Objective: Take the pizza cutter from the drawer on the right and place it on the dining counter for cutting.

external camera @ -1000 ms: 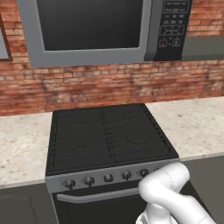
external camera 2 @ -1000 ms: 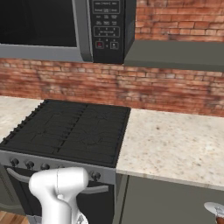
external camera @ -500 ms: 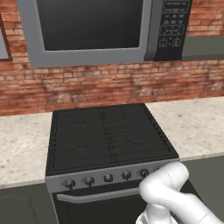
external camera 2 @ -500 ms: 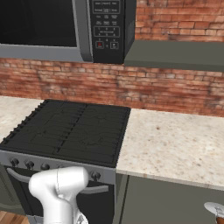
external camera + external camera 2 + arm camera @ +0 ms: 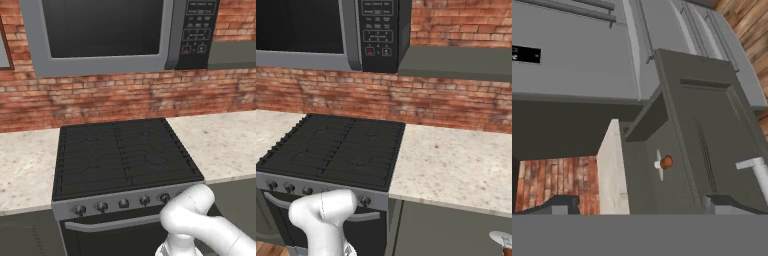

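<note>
With the gripper [image 5: 639,206] spread wide and empty, its tips far apart at the bottom of the hand view, hovered above the open drawer [image 5: 697,150]. Saw the pizza cutter [image 5: 663,163] lying inside, near the drawer's left wall, between the tips. Judged a risk: coming down off-centre could clip that wall or nudge the stubby handle aside, beside the stove [image 5: 125,155] and counter [image 5: 456,165].

Nothing has visibly changed except a slight shift of the arm, as far as the base views show
</note>
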